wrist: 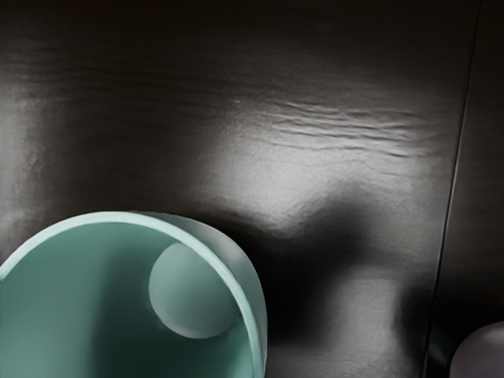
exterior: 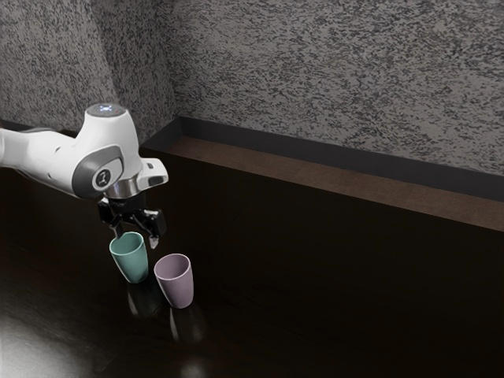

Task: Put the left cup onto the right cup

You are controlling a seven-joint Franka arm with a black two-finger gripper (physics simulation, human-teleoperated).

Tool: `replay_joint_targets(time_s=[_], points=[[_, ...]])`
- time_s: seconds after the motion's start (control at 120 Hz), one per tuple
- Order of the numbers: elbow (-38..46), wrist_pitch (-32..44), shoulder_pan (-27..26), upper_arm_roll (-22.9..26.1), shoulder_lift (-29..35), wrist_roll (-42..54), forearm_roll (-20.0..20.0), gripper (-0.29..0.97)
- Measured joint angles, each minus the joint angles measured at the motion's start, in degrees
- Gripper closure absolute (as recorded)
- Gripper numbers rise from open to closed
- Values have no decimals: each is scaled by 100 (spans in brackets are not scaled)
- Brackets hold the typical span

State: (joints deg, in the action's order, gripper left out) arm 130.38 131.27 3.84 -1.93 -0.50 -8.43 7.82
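As for writing: a small dark mark (exterior: pixel 103 177) is seen on the grey joint cap of the arm (exterior: pixel 55 153), but it's too small to be read.

In the exterior view both cups are seen whole from the side. The teal cup (exterior: pixel 130 258) is set on the exterior view's left of the pair. The mauve cup (exterior: pixel 174 281) is just beside it on the right, with a thin gap left between them. Both are found on the dark glossy table (exterior: pixel 331 299), well away from its far edge, where a brown ledge (exterior: pixel 331 177) is run along the speckled grey wall (exterior: pixel 339 71). The gripper (exterior: pixel 135 238) is held right at the teal cup's rim, with its jaws spread wide and not closed on anything. Whether a finger (exterior: pixel 154 232) is touching the cup can't be told. Same goes for whether the cup's base is on the table or just off it.

The wrist view gives what the side view doesn't. The teal cup (wrist: pixel 94 307) is looked into from above, so its thick rim, smooth inner wall and pale round bottom are shown. A sliver of the mauve cup (wrist: pixel 482 356) is caught too, apart from the teal one. Wood-grain ripples, soft glare and a thin straight seam (wrist: pixel 457 197) are picked out on the table (wrist: pixel 315 118).

Looks-wise, the teal cup is plain and matte, and it's tapered toward the base.
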Motion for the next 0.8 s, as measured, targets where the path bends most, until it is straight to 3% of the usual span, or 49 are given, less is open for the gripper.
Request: replay_joint_targets(time_s=[0.8], points=[[-36,473,4,9,-497,-18,4,27]])
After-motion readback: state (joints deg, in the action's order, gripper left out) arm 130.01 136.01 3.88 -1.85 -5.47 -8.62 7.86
